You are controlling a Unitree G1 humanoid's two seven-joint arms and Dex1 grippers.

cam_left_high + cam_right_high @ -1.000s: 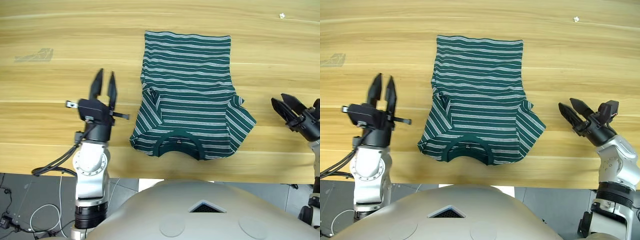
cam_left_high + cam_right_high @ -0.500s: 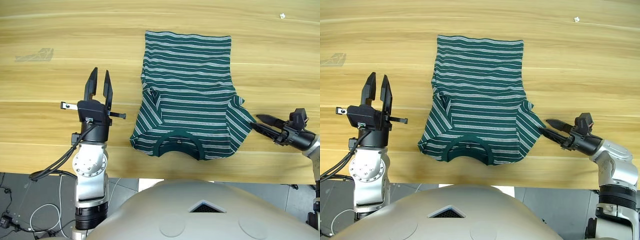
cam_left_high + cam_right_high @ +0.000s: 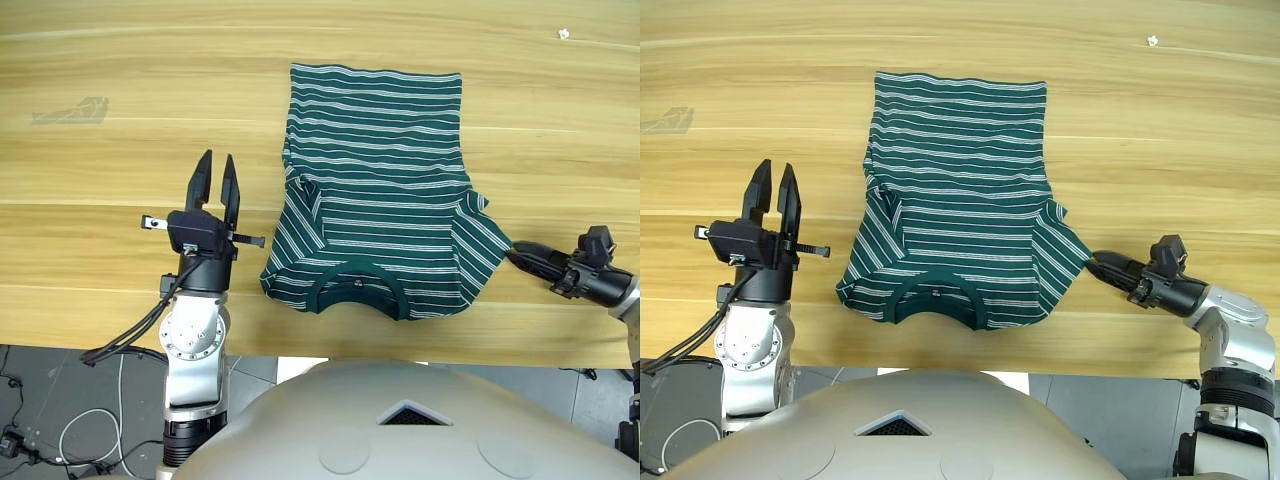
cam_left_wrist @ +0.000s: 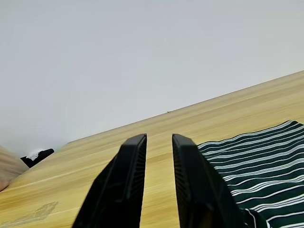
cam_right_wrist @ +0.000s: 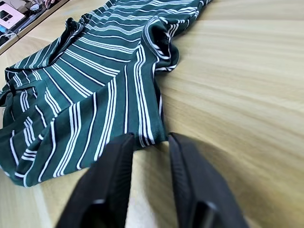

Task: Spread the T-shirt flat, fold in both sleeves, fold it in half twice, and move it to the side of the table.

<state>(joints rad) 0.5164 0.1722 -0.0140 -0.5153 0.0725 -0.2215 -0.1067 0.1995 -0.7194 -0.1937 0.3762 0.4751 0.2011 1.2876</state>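
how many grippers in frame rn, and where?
2: left gripper beside the T-shirt on the robot's left, not touching; right gripper at the edge of its right-side sleeve.

T-shirt point(image 3: 958, 190): green striped, mid-bench point(image 3: 1160, 130), collar near | left claw point(image 3: 776, 172): fingers apart, pointing far, left of T-shirt, not touching | right claw point(image 3: 1098, 262): low, tips at right sleeve edge
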